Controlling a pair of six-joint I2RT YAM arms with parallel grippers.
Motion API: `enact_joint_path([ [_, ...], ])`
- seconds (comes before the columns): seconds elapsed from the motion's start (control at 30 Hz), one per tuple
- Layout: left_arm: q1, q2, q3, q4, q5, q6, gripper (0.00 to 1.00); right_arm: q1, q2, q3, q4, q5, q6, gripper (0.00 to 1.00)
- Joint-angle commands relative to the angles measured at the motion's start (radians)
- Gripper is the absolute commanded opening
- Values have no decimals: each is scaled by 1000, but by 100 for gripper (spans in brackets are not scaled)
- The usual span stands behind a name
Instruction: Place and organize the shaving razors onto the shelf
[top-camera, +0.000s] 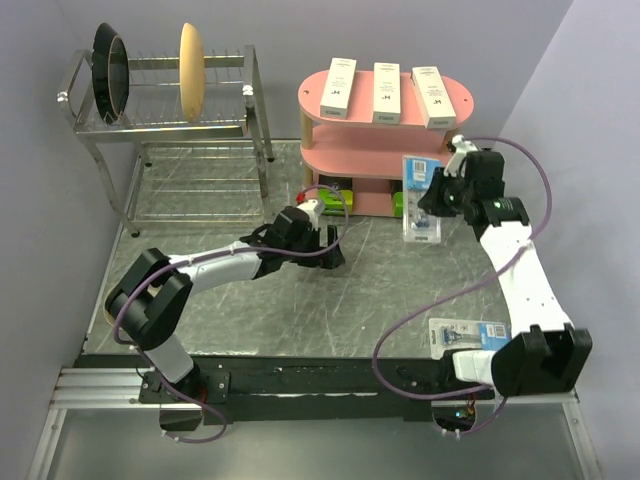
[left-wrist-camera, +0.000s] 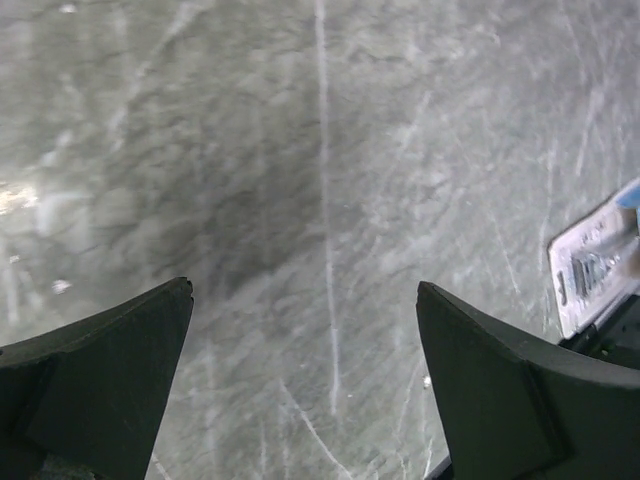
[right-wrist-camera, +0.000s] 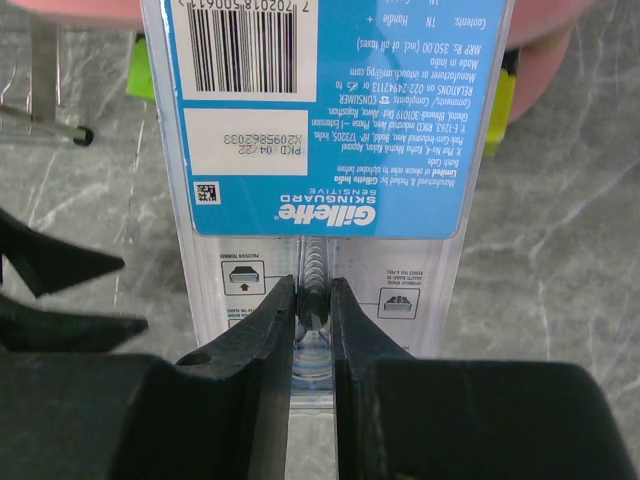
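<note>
The pink shelf (top-camera: 455, 98) stands at the back right, with three white razor boxes (top-camera: 386, 92) side by side on its top board. Two black-and-lime-green boxes (top-camera: 332, 192) sit on its bottom tier, one at each end. My right gripper (top-camera: 432, 200) is shut on a clear blister pack with a blue card (top-camera: 418, 190) and holds it upright in front of the shelf. In the right wrist view the fingers (right-wrist-camera: 268, 330) pinch the pack (right-wrist-camera: 325, 150) at its clear lower part. A second blister pack (top-camera: 468, 333) lies by the right arm's base. My left gripper (top-camera: 328, 250) is open and empty over the table.
A metal dish rack (top-camera: 170, 110) with black plates and a tan bowl (top-camera: 191, 70) stands at the back left. The left wrist view shows bare table between the open fingers (left-wrist-camera: 100, 370) and the edge of a blister pack (left-wrist-camera: 598, 262) at right.
</note>
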Motion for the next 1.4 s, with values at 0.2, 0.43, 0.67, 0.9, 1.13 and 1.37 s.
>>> enact_joint_path([
  [0.2,-67,33,60,97,80,63,96,80,138,169,111,173,-8,2],
  [0.43,-74,68,106,97,85,83,96,118,164,185,126,235,-12,2],
  [0.67,-74,116,128,144,141,78,85,166,188,185,174,295,-8,2],
  [0.9,-76,234,219,255,322,100,1,195,195,199,177,362,-2,3],
  [1.13,-106,323,298,399,378,83,1,201,198,203,189,401,3,5],
  [1.37,-122,386,297,620,292,32,11,209,217,214,192,410,3,7],
])
